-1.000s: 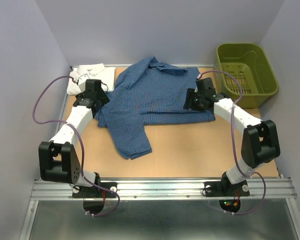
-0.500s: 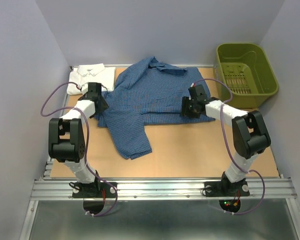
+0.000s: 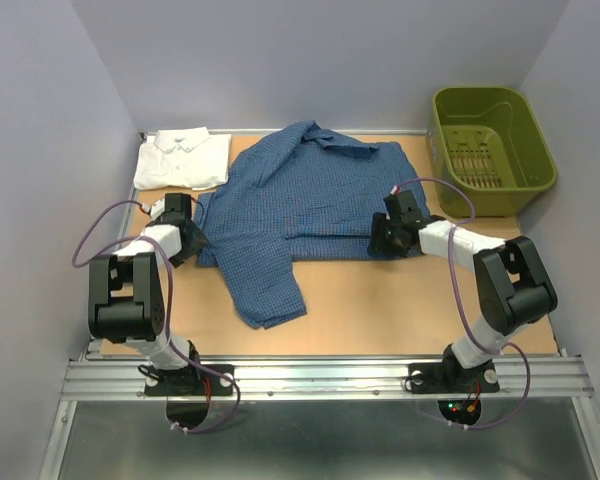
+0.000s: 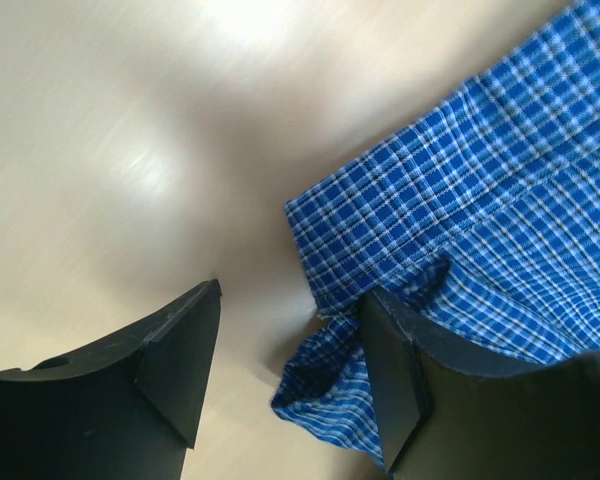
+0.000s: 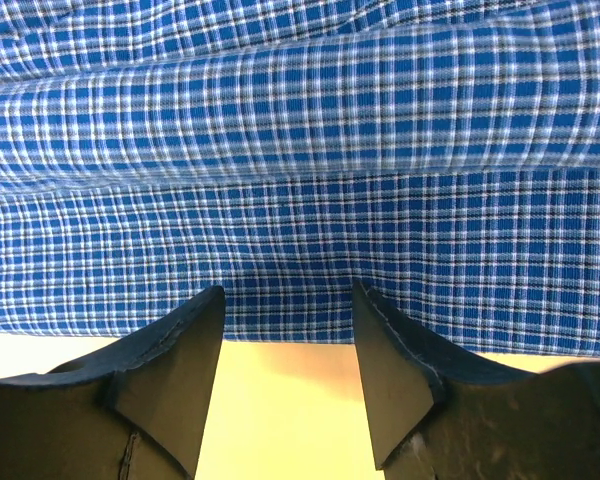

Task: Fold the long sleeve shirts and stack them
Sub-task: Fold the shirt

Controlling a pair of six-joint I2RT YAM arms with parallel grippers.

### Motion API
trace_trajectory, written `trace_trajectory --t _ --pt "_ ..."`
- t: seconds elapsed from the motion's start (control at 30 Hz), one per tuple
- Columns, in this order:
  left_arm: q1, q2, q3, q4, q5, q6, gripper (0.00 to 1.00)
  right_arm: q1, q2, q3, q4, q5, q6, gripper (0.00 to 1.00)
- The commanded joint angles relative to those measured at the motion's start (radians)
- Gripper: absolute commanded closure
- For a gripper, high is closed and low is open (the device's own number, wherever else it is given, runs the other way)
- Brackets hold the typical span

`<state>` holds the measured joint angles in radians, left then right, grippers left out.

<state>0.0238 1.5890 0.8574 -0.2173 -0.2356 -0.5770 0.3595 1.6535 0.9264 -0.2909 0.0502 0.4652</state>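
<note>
Nearest, the bare table (image 3: 380,300) carries one sleeve (image 3: 265,285) of the dark blue checked shirt (image 3: 300,200), running toward the arm bases. The left gripper (image 4: 290,298) sits low at the shirt's near-left corner, jaws apart, with a crumpled cloth corner against its right finger. The right gripper (image 5: 287,290) straddles the near-right hem, jaws likewise apart, clamping nothing. The shirt lies spread, collar far. Behind it, the folded white shirt (image 3: 183,158) occupies the far-left corner. The olive-green basket (image 3: 525,150) stands far right.
</note>
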Motion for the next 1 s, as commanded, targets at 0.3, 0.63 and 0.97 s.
trace_trajectory --t 0.3,0.63,0.97 --pt "0.027 -0.429 -0.17 -0.122 0.009 0.003 0.29 0.001 -0.204 -0.104 -0.286 -0.021 -0.037 0.39" --pt "0.027 -0.67 -0.231 0.004 0.044 0.132 0.18 0.004 -0.212 0.005 -0.263 0.063 -0.068 0.37" --pt "0.021 -0.641 -0.235 0.038 0.064 0.137 0.17 0.025 -0.072 0.058 -0.174 0.119 0.012 0.37"
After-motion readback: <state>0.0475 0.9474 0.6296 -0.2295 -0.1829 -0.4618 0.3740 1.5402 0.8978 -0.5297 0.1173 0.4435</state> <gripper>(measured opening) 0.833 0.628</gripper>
